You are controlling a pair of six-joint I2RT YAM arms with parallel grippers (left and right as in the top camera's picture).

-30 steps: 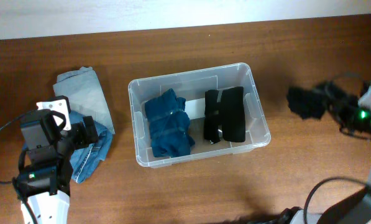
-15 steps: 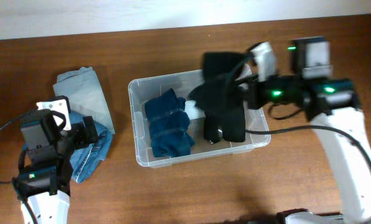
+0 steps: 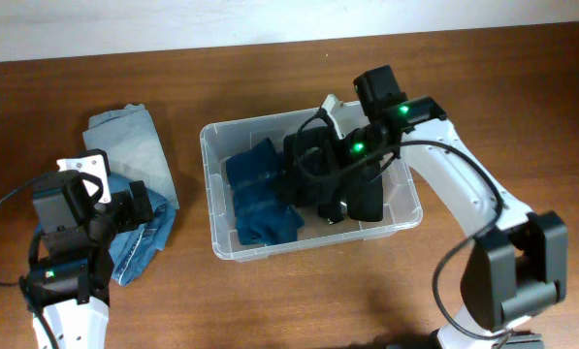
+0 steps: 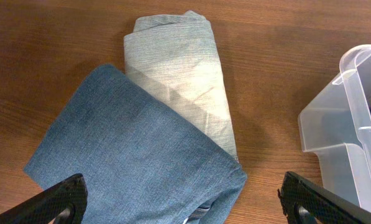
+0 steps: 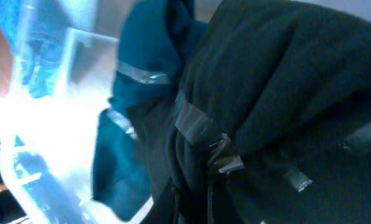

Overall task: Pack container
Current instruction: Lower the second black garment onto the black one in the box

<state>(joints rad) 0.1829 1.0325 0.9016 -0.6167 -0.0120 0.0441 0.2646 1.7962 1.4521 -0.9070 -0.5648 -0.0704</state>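
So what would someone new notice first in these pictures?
The right gripper holds a black cloth over the container, which already has a blue garment and black rolls inside. To its left, folded denim lies on the table beside it, with the open left gripper above.

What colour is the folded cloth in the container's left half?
The cloth is dark blue; overhead view.

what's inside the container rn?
In the container: blue folded cloth, black bundle, and a second black garment at the right hand. The floor beneath them is hidden.
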